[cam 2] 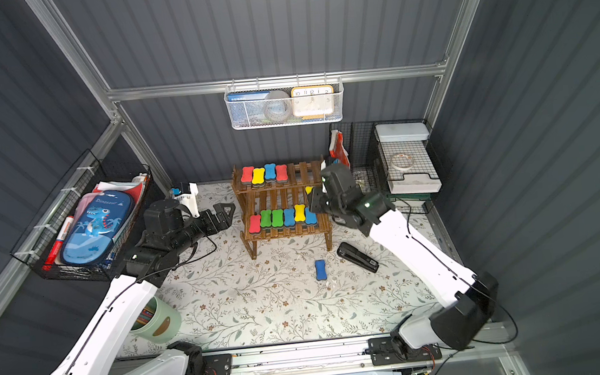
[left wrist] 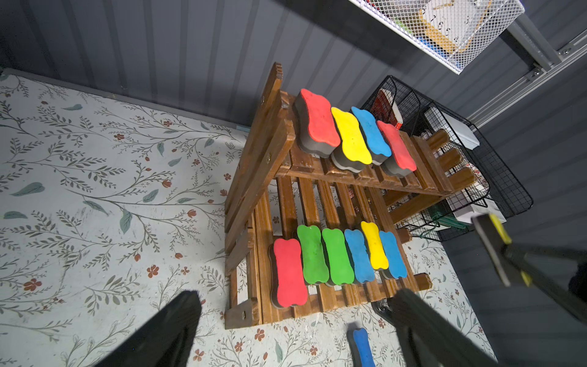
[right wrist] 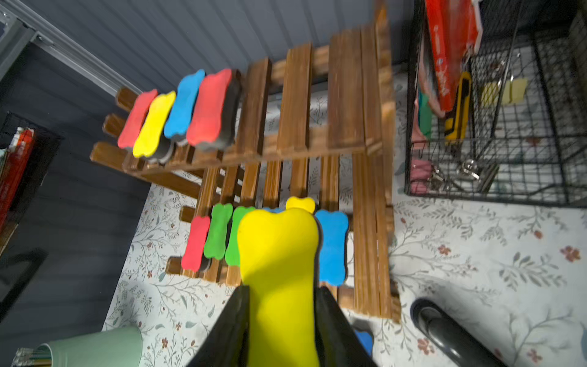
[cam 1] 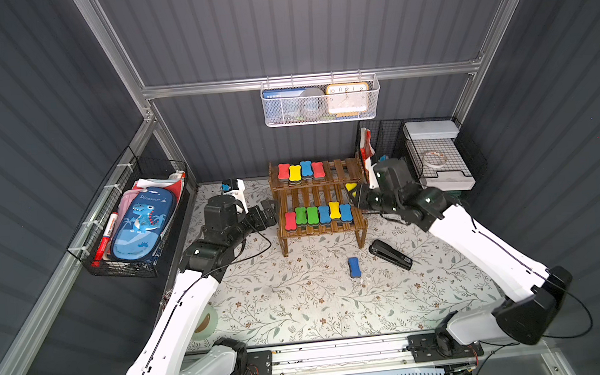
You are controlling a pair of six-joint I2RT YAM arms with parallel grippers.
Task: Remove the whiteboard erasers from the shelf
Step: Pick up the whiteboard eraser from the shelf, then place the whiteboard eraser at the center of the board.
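Observation:
The brown two-tier shelf (cam 1: 341, 172) stands at the back of the table. Several whiteboard erasers (cam 1: 301, 170) sit side by side on its upper tier, and several more (cam 1: 317, 214) line its lower tier. One blue eraser (cam 1: 354, 267) lies on the mat in front of the shelf. My right gripper (right wrist: 282, 289) is shut on a yellow eraser (right wrist: 279, 254) and holds it in the air over the right end of the lower tier, seen in a top view (cam 1: 351, 188). My left gripper (left wrist: 297, 295) hangs open and empty just left of the shelf (left wrist: 330, 203).
A black stapler (cam 1: 390, 254) lies right of the loose blue eraser. A black wire-grid organiser (cam 1: 431, 152) stands close behind my right arm. A white mesh basket (cam 1: 321, 100) hangs on the back wall. A green cup (cam 2: 157, 322) stands under my left arm, and a black wall basket (cam 1: 133, 223) hangs left.

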